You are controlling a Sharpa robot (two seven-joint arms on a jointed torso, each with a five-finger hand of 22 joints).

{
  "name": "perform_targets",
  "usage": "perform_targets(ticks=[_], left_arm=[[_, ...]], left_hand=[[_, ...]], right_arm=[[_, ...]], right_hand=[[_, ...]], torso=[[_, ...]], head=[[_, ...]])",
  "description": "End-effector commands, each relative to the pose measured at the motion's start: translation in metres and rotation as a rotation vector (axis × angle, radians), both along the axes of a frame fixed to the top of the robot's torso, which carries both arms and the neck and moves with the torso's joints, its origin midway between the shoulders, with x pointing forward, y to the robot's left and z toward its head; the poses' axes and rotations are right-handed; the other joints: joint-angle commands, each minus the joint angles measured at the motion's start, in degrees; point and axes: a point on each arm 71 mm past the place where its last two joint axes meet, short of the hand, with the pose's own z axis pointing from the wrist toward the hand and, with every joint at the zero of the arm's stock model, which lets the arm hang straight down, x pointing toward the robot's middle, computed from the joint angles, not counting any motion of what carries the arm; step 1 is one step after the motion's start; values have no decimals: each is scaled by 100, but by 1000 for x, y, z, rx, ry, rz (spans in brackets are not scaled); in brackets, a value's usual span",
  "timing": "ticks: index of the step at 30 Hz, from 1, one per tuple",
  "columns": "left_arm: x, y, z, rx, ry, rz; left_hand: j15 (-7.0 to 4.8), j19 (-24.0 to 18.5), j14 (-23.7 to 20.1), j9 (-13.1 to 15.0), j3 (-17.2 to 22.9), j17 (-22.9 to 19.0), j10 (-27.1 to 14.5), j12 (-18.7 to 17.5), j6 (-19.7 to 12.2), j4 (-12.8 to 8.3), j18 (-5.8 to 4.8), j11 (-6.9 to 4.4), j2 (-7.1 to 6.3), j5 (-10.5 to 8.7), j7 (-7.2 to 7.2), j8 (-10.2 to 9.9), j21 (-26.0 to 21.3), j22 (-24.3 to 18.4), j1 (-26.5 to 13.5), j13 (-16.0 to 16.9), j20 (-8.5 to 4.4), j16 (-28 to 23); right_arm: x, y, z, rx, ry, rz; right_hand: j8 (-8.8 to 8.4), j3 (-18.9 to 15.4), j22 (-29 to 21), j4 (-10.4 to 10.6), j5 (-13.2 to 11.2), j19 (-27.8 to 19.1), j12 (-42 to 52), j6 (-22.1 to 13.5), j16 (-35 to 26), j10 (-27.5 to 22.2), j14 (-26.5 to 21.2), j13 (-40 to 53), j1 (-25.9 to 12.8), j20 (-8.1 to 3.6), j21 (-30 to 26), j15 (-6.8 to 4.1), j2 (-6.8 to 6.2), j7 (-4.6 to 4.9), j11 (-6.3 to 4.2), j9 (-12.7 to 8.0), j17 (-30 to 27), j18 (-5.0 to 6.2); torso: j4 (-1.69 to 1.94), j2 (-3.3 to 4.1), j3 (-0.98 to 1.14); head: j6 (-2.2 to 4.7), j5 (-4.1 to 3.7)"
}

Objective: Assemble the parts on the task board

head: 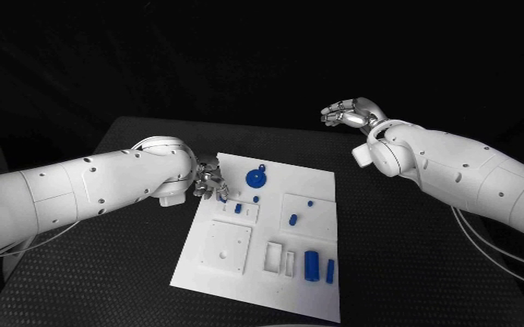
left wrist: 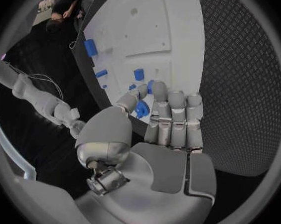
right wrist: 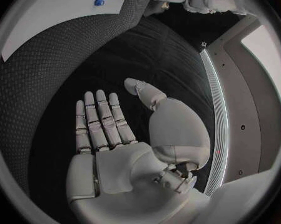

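The task board point(head: 267, 232), a white plate, lay at the centre of the desk point(head: 404, 266), its long axis running from about 12 o'clock to 6 o'clock in the head view. Small blue parts were distributed over it: a round gear-like part point(head: 256, 179) near the far edge, two cylinders lying flat toward the near right corner, and smaller pieces between. At the board's far left corner, a small blue part point(left wrist: 142, 109) was held between thumb and fingers of the left robot hand point(head: 209, 183), the fingers being curled closed around it just above the plate. From this robot hand the remaining sockets lay toward 4 o'clock. The right robot hand point(head: 350, 113) was held raised beyond the board's far right corner, at about 1 o'clock from the board and well apart from it; its fingers were extended with the palm bare, nothing being held. The left robot hand was judged much the nearer, so insertion of the held part was taken as the step in hand.
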Motion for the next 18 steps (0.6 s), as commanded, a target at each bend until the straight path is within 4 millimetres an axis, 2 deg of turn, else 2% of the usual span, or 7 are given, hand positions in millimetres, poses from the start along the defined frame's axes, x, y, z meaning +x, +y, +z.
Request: perform_targets(ticks=[1,6,10,13,18], left_arm=[[0,-1,0,29,-29,-7],[-1,-4,-1,29,-30,-9],[-2,-6,-4,32,-20,-15],[-3,-6,-8,36,-10,-17],[-6,-4,-14,43,8,-11]], left_hand=[[-87,50,123,409,33,10,271,38,227,6,34,-224,29,194,-181,185,35,9,65,7,-539,35],[-89,54,127,412,31,11,277,40,232,6,35,-225,33,207,-183,183,39,12,58,9,-541,39],[-90,56,129,413,30,11,279,41,234,7,35,-226,35,214,-183,182,40,13,52,11,-541,41],[-91,58,131,415,28,11,282,43,237,6,35,-227,38,220,-184,181,43,15,45,12,-542,43],[-93,61,136,419,26,12,289,47,245,6,36,-228,44,240,-186,179,46,19,30,17,-543,48]], right_arm=[[0,0,0,3,-4,9],[0,0,0,3,-3,9],[-1,1,0,4,-3,10],[-1,1,0,4,-3,10],[-1,0,0,3,-4,8]], right_hand=[[10,-31,9,5,28,-11,-8,15,-10,0,5,-5,-39,-2,-33,40,6,37,33,-8,-9,-93],[10,-31,11,5,29,-11,-8,15,-10,1,5,-5,-38,-2,-36,40,5,37,33,-8,-10,-93],[10,-32,13,4,30,-10,-8,15,-9,1,4,-5,-38,-2,-37,40,5,37,33,-8,-10,-93],[11,-32,14,4,31,-10,-8,15,-9,1,4,-5,-38,-2,-39,40,5,37,33,-9,-11,-94],[11,-32,16,4,31,-10,-9,15,-9,1,4,-5,-37,-2,-41,41,4,38,33,-9,-11,-94]], torso=[[-7,6,-3],[-5,7,-8],[-5,3,0],[-6,9,-4],[-9,1,2]], head=[[-15,5],[-36,2],[-83,-2],[-103,-5],[-105,-2]])
